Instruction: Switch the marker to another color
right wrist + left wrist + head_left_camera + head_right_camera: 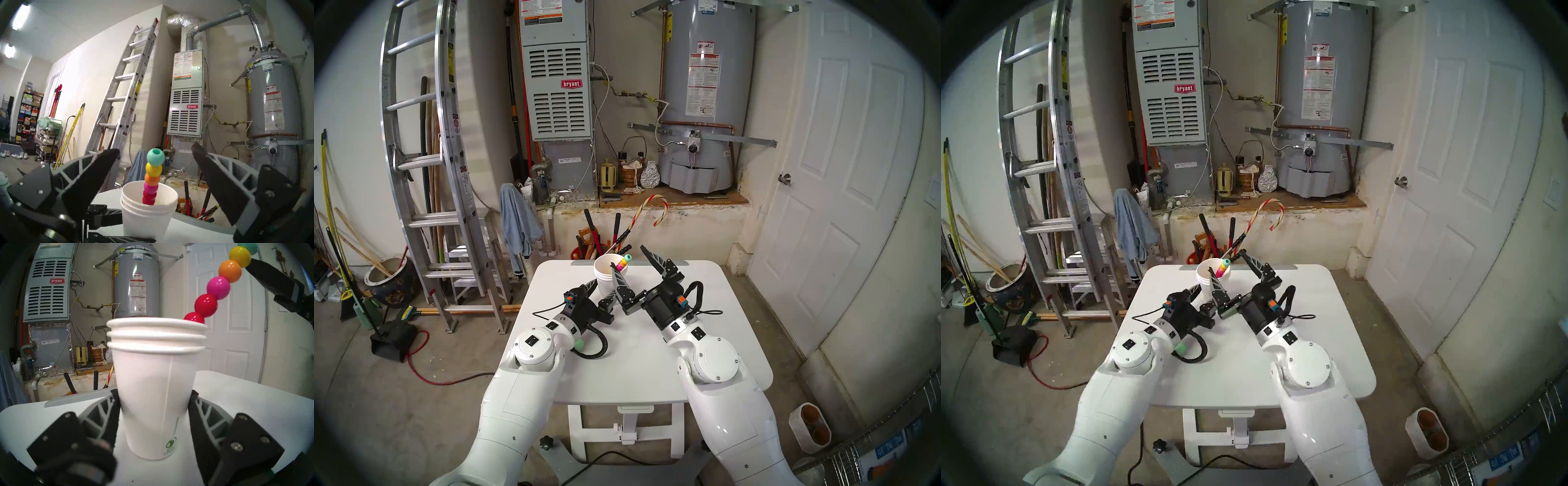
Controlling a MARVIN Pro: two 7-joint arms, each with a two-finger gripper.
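Note:
The marker [624, 263] is a stick of round beads, teal on top, then yellow, orange, pink and red. It stands tilted in a stack of white paper cups [603, 283] at the far middle of the table. My left gripper [154, 393] is shut on the cup stack [153, 378], one finger pressed against each side about halfway up. My right gripper [155, 149] is open, its fingertips on either side of the marker's teal top bead [155, 157] without touching it. The marker's lower end is hidden inside the cups.
The white table [636, 356] has a bare surface under both arms. Just behind its far edge stands a bucket of red-and-black-handled tools [595, 244] with a striped candy cane [650, 210]. A ladder [426, 169] leans at the left; a door [843, 169] is at the right.

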